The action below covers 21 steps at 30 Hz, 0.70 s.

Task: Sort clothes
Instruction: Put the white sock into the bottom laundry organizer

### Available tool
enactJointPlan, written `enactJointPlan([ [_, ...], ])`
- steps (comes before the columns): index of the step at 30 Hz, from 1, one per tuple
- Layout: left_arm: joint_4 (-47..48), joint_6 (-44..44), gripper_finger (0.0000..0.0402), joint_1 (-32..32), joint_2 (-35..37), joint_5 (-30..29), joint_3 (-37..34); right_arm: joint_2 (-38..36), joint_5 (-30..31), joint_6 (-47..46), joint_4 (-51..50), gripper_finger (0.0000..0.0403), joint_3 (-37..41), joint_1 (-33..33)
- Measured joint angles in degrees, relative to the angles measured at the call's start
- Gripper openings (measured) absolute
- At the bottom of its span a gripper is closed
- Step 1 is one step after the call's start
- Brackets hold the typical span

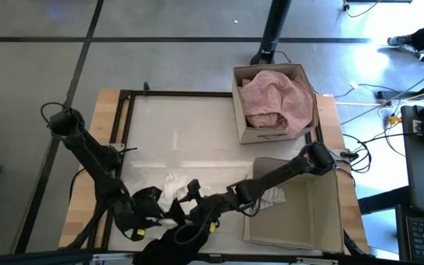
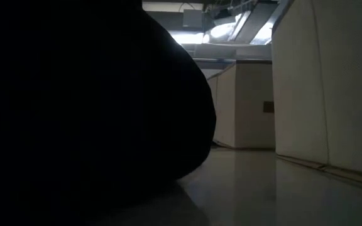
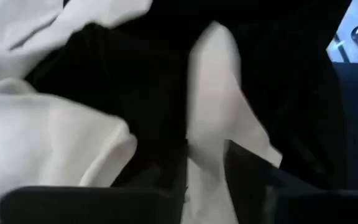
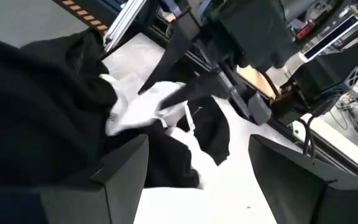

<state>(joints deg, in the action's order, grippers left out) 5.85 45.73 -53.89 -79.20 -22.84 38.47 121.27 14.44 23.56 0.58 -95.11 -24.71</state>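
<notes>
My left gripper (image 3: pixel 207 186) sits in the pile at the table's near edge, fingers half-closed around a white garment (image 3: pixel 219 106) among black garments (image 1: pixel 171 239). I should pinch white alone. My right gripper (image 4: pixel 197 180) hovers alongside, spread wide, empty.

A lab or workshop: grey concrete floor (image 1: pixel 160 66), loose cables (image 1: pixel 374 110), framed wooden table (image 1: pixel 109 103).

Black garments (image 1: pixel 169 237) are lying crumpled in a heap at the tabletop's near edge, spilling over it. Small white pieces (image 1: pixel 174 184) are sitting bunched just beside and partly under them. A pale pink garment (image 1: pixel 274 99) is lying piled in the box near the far right corner.
</notes>
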Motion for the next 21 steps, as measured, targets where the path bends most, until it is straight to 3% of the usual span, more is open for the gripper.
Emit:
enactJointPlan([
  [5, 0.5, -0.8, 0.0008, 0.5, 0.0, -1.6, 0.0, 0.6, -0.3, 1.2, 2.5, 0.0277, 0.0, 0.0],
  [12, 1.6, -0.8, 0.0003, 0.7, 2.3, -4.3, 0.0, 0.5, -1.5, 0.9, 3.1, 0.0277, 0.0, 0.0],
  [21, 9.5, -1.6, 0.0002, 0.7, 13.4, -17.4, 0.1, 0.5, 0.6, -2.2, 7.1, 0.0277, 0.0, 0.1],
])
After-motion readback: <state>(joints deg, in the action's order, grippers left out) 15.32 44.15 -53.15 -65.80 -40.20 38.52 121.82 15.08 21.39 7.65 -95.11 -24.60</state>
